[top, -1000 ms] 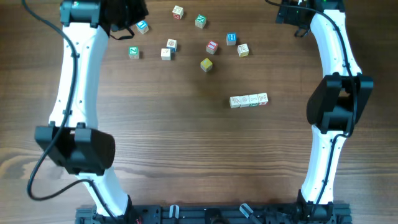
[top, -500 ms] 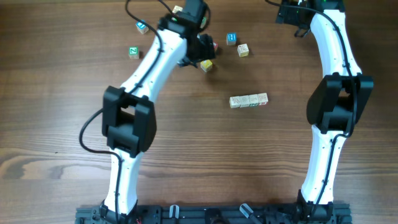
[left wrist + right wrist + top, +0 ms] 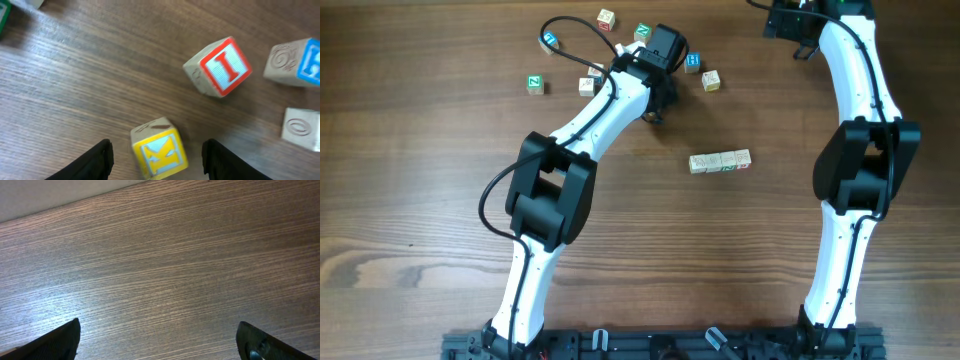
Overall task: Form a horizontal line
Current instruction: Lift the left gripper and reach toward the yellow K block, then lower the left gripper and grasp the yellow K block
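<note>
A short straight row of pale letter cubes (image 3: 720,161) lies right of the table's middle. My left gripper (image 3: 658,100) hangs over the loose cubes at the back, well left of and behind the row. In the left wrist view its fingers (image 3: 156,152) are open, one on each side of a yellow-faced K cube (image 3: 159,156) on the table, without touching it. That cube is hidden under the arm in the overhead view. My right gripper (image 3: 785,22) is at the far right back, open (image 3: 157,340) and empty over bare wood.
Near the yellow cube are a red-faced I cube (image 3: 218,66), a blue-faced cube (image 3: 295,62) and a pale cube (image 3: 302,129). Loose cubes lie along the back: blue (image 3: 548,41), green (image 3: 534,84), green (image 3: 642,32), blue (image 3: 692,62), pale (image 3: 711,81).
My left arm has swung from the far left back corner to the loose cubes and now straddles the yellow cube. The row and the right arm have not moved.
</note>
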Motion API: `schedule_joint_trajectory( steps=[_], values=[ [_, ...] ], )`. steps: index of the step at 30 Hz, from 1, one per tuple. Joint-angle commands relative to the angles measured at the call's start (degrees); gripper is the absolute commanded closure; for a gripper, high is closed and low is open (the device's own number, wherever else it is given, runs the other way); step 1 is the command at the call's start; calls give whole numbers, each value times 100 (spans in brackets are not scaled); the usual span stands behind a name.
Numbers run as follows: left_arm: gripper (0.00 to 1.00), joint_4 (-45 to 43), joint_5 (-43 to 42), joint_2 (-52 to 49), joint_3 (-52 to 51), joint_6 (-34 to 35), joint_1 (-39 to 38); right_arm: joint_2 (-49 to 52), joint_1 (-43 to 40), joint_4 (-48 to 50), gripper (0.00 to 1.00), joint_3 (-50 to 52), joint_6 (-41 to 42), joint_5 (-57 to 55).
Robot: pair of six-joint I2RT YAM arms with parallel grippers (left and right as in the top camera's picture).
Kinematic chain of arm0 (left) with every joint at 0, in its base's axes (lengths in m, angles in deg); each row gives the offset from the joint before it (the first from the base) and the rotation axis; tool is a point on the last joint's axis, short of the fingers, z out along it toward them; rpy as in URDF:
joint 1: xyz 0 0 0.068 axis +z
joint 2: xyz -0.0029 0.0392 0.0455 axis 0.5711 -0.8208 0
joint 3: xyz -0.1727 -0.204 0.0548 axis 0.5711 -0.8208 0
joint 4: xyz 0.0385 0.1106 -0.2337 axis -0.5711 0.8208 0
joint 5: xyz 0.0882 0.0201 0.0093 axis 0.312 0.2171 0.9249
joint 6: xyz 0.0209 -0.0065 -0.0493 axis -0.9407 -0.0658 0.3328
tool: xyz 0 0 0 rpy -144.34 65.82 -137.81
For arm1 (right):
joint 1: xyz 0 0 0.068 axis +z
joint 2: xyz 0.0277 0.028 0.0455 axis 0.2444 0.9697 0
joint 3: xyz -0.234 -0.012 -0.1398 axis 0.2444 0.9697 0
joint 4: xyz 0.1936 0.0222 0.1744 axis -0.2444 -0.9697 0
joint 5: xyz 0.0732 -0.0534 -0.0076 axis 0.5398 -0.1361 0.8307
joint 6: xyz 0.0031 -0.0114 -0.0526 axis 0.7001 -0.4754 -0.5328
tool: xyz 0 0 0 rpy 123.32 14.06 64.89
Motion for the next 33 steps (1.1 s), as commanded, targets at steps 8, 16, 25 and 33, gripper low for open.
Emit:
schedule_joint_trajectory(
  steps=[8,16,25,33],
  values=[
    [45,-90,155,-140,-37,70,15,-39,28,17,0,-17,-96,9],
    [45,-199,157,-284,-37,70,15,-39,28,15,0,-17,-98,11],
    [58,-195,153,-437,-37,70,15,-39,28,17,0,-17,-96,9],
    [44,-192,127,-415,-35,-402,15,-39,28,15,0,-17,-96,9]
  ],
)
